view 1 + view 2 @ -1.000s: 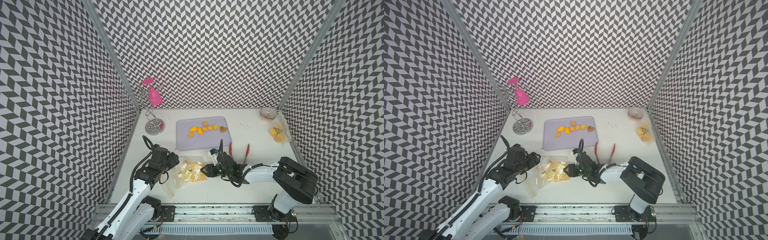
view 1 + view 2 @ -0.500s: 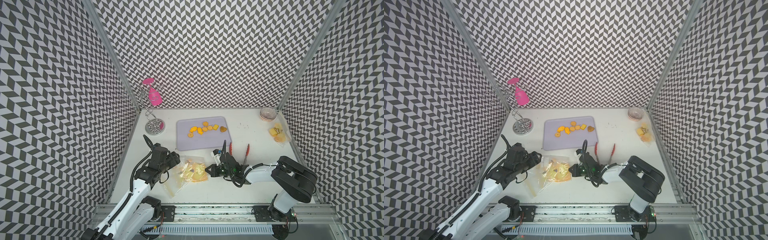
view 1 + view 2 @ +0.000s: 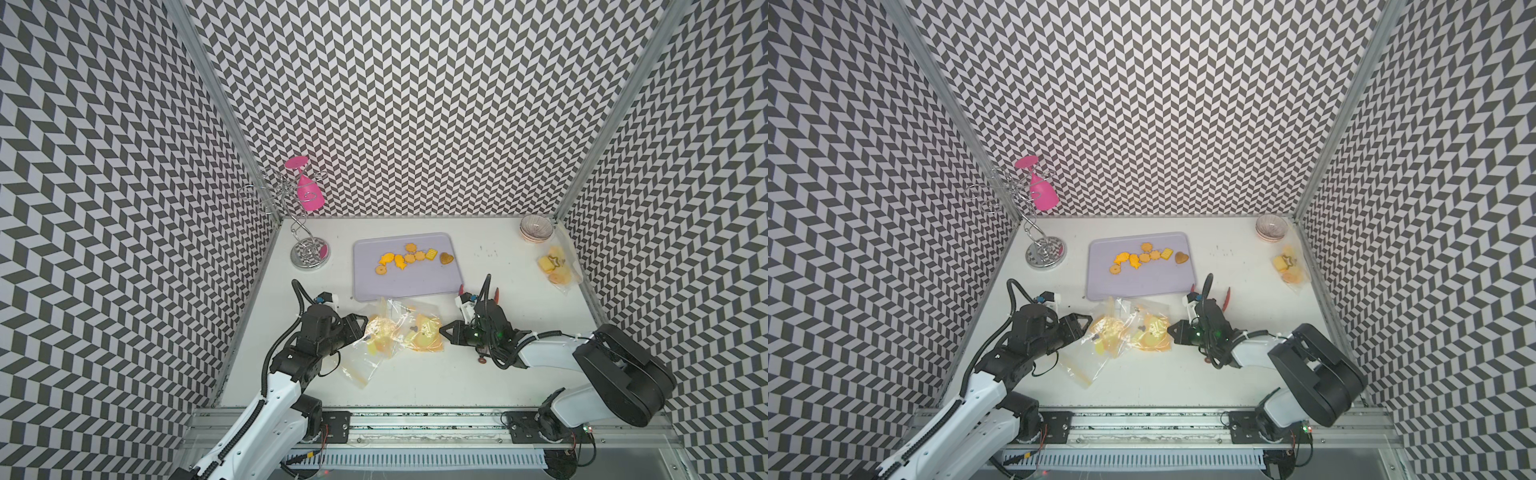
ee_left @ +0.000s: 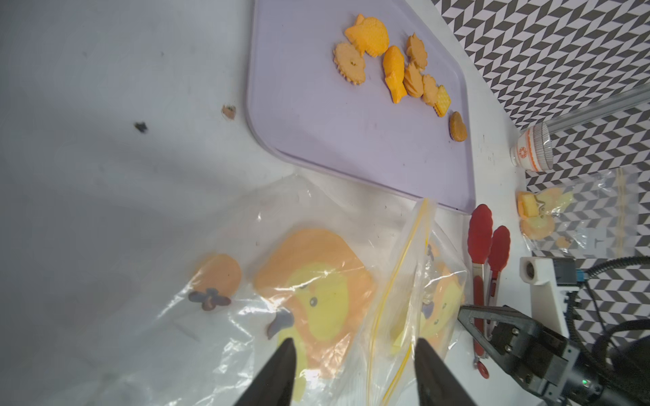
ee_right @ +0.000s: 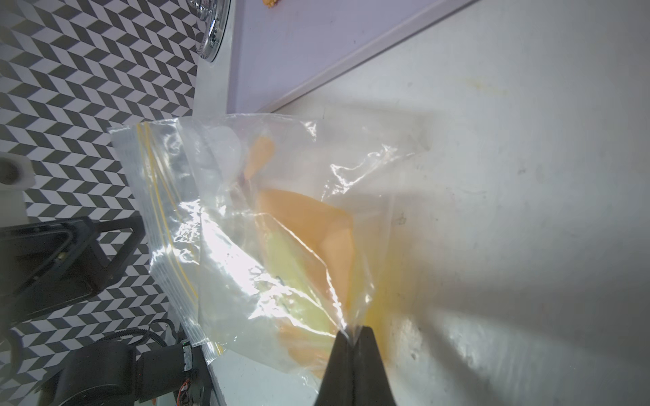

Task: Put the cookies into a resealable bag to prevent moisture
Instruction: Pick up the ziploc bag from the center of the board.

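Several yellow-orange cookies (image 3: 411, 257) (image 3: 1144, 257) (image 4: 394, 70) lie in a row on the lavender tray (image 3: 415, 284) (image 3: 1142, 284). In front of the tray lie two overlapping clear resealable bags (image 3: 399, 332) (image 3: 1129, 334) (image 4: 316, 298) (image 5: 267, 246), printed with orange and yellow figures and crumpled, with yellow zip strips. My right gripper (image 3: 442, 332) (image 3: 1170, 330) (image 5: 353, 330) is shut on a fold of the right bag's right edge. Above the left bag's left side, my left gripper (image 3: 363, 326) (image 3: 1086, 324) (image 4: 355, 346) has its jaws apart, with nothing between them.
Red-tipped tongs (image 3: 496, 294) (image 4: 482, 246) lie behind my right gripper. A third bag with biscuits (image 3: 555, 266) and stacked small bowls (image 3: 536, 228) sit at the back right. A wire rack holding a pink glass (image 3: 305, 191) stands at the back left.
My right gripper closed on the right bag's edge and drew it a little to the right, sliding it partly off the other bag. My left jaws narrowed above the left bag's left side.
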Controlling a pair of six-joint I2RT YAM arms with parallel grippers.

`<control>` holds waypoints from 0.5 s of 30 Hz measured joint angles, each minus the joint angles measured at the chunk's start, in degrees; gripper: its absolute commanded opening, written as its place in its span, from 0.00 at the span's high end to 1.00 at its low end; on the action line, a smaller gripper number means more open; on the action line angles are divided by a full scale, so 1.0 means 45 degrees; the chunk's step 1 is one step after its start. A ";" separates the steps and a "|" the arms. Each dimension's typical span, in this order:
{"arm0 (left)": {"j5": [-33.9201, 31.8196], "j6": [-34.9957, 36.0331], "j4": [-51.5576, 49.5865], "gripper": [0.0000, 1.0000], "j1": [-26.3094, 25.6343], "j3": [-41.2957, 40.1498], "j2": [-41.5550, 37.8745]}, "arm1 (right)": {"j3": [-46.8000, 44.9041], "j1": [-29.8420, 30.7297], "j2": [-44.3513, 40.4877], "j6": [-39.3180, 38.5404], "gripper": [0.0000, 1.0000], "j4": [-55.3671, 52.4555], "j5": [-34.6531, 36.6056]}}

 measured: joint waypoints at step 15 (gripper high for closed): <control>0.1151 0.0486 0.2506 0.60 -0.1545 -0.0568 0.0903 | -0.0219 -0.0500 -0.0005 -0.0126 1.00 0.0068 -0.0918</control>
